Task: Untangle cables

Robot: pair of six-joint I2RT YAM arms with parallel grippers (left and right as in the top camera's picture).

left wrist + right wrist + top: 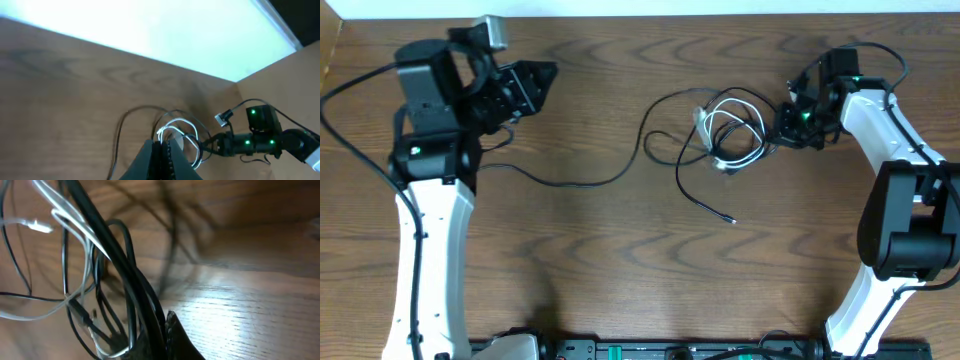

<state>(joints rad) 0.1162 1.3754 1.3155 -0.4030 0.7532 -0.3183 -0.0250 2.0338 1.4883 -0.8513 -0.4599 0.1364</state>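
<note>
The black cable (580, 183) and the white cable (748, 156) are tangled in loops at the table's middle right. One black strand trails left toward the left arm's base, and another ends in a small plug (732, 218). My right gripper (788, 120) is at the right edge of the tangle. In the right wrist view it (165, 330) is shut on the black cable (115, 255), with white loops (75, 227) beside it. My left gripper (535, 80) is raised at the far left, away from the tangle. Its jaws (162, 146) are shut with nothing between them.
In the left wrist view the white loops (177, 122) and a black strand (119, 135) lie ahead, with the right gripper (212, 145) to the right of them. The table's far edge meets a white wall (165, 35). Thick black arm cables hang at the left (350, 130).
</note>
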